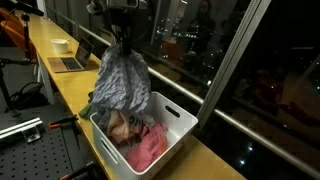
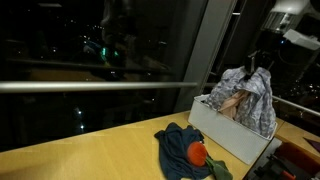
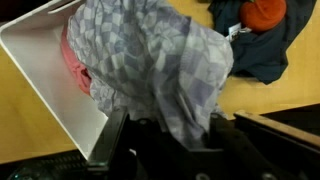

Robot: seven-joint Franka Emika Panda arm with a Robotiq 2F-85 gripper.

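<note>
A long wooden counter point(image 1: 62, 88) runs beside a dark window. A white bin point(image 1: 172, 124) stands on it, close to the window-side edge. Above the bin hangs a grey checked cloth point(image 1: 120, 78), bunched at its top, where the jaws are closed on it. Its lower folds drop to about the bin's rim, and they touch what lies inside. A dark blue-green cloth point(image 2: 178, 142) lies crumpled on the counter just beside the bin, nearer the counter's middle. A pink cloth point(image 1: 146, 150) covers part of the bottom of the bin. A laptop point(image 1: 72, 62) sits well apart, toward the counter's far end. A small orange thing point(image 2: 198, 153) rests on the dark cloth
</note>
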